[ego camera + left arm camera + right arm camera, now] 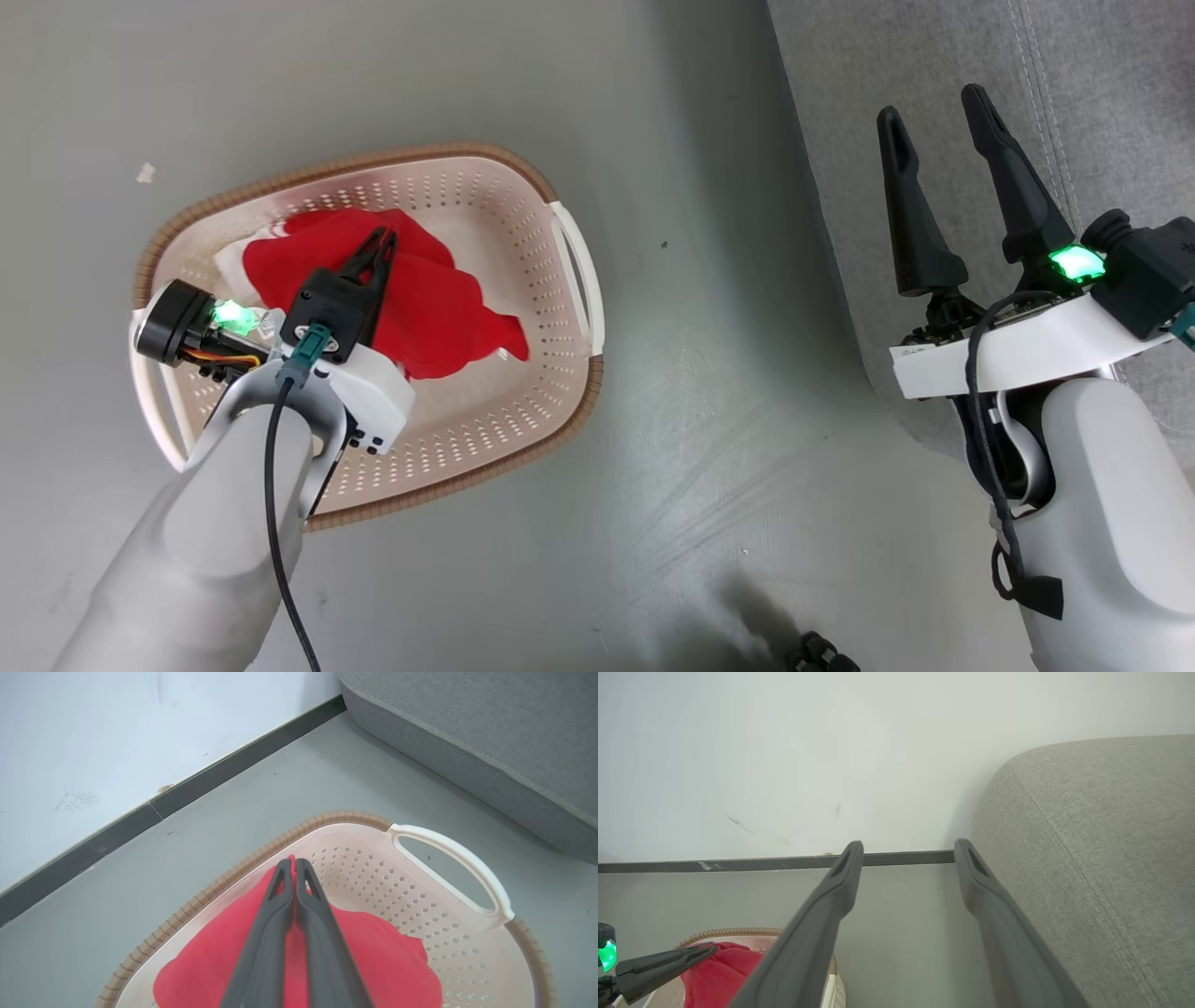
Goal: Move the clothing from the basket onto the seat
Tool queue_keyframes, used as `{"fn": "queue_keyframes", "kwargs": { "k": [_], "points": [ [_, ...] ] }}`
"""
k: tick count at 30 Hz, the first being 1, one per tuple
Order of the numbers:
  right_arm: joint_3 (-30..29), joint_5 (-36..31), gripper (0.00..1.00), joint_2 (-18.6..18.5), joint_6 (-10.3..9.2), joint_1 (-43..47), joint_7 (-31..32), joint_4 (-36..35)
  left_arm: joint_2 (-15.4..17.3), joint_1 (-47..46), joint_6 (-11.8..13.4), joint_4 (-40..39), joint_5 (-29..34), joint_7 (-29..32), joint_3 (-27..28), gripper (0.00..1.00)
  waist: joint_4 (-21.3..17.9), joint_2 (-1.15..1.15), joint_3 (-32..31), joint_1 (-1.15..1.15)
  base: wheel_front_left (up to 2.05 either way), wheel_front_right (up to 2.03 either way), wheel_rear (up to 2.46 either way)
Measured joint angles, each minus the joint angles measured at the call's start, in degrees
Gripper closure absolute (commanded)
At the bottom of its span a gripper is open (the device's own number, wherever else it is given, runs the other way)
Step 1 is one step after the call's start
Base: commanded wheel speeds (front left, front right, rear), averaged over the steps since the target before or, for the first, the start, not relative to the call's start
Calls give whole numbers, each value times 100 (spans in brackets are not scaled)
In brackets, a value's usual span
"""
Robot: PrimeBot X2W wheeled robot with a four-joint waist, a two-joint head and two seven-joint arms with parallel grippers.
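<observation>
The red clothing lies bunched in the cream basket on the grey floor. My left gripper reaches down into the basket, shut on the clothing. A fold of red cloth peaks up between its fingertips. In the right wrist view the cloth rises to that gripper's tip. The right gripper stands open with nothing in it, hovering over the edge of the light grey seat. Between its spread fingers I see floor, and the seat is to the right.
A pale wall with a dark baseboard runs behind the basket. Bare grey floor separates the basket from the seat. A small pale scrap lies on the floor at the far left. A dark part shows at the bottom edge.
</observation>
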Motion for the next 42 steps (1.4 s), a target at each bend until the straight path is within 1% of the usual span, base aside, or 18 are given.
{"fn": "queue_keyframes", "kwargs": {
  "k": [5, 13, 17, 28, 33, 38, 42],
  "points": [
    [7, -107, 0, -3, 0, 1, 0, 47, 109, 29, -9, -244, 0, -3, 2, 100, 152, 0, -191, 0, 0, 0, 0],
    [101, -297, 0, -9, 0, 5, 0, 182, 234, 81, -159, -675, 2, 1, -52, 100, 408, 0, -517, 0, 0, 0, 0],
    [254, -374, 0, -33, 0, 10, 0, 285, 292, 81, -211, -904, 2, 15, -62, 100, 535, 0, -693, 0, 0, 0, 0],
    [470, -604, 0, -361, 0, 38, 0, 560, 502, 40, -409, -1611, 48, 85, -68, 100, 860, 0, -1229, 0, 0, 0, 0],
    [622, -647, 0, -505, 0, 73, 0, 645, 515, -135, -466, -1961, 53, 138, -88, 100, 992, 0, -1497, 0, 0, 0, 0],
    [875, -657, 0, -642, 0, 154, 0, 779, 497, -272, -606, -2228, 54, 203, -162, 100, 1110, 0, -1774, 0, 0, 0, 0],
    [1087, -675, 0, -780, 0, 176, 0, 889, 477, -359, -662, -2358, 55, 297, -256, 100, 1194, 0, -1998, 0, 0, 0, 0]
  ]
}}
